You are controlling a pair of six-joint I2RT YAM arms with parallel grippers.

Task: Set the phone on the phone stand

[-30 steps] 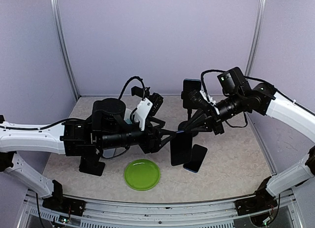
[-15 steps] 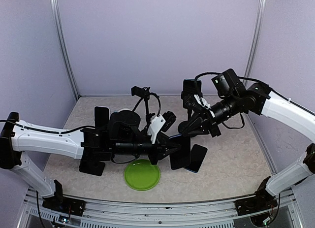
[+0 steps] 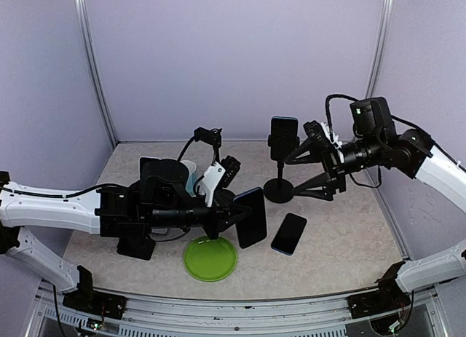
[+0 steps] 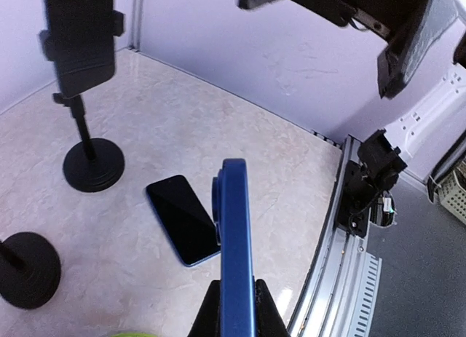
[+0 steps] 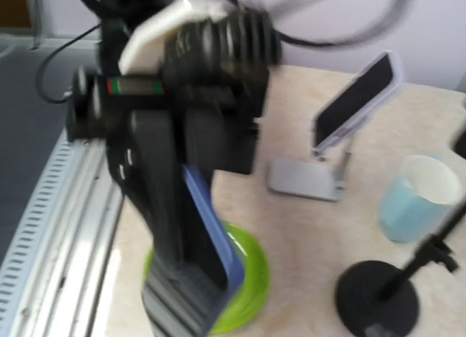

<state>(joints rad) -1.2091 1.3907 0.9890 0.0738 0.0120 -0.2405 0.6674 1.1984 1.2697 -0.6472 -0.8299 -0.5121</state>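
Nearest the arm bases: green plate (image 3: 210, 258). Just over the plate's far-right rim, left gripper (image 4: 234, 314) clamps blue phone (image 3: 250, 217) tight, phone on edge, off the table. Just right of the plate, second phone (image 3: 289, 234) lies flat, dark face up. Farther back-right of the plate, black phone stand (image 3: 278, 189) is upright, with clipped phone (image 3: 284, 137) at its top. Farthest from the plate, back right, right gripper (image 3: 306, 173): jaws spread wide, nothing between them.

Left tool (image 4: 237, 309) cut by bottom edge; right wrist view blurred
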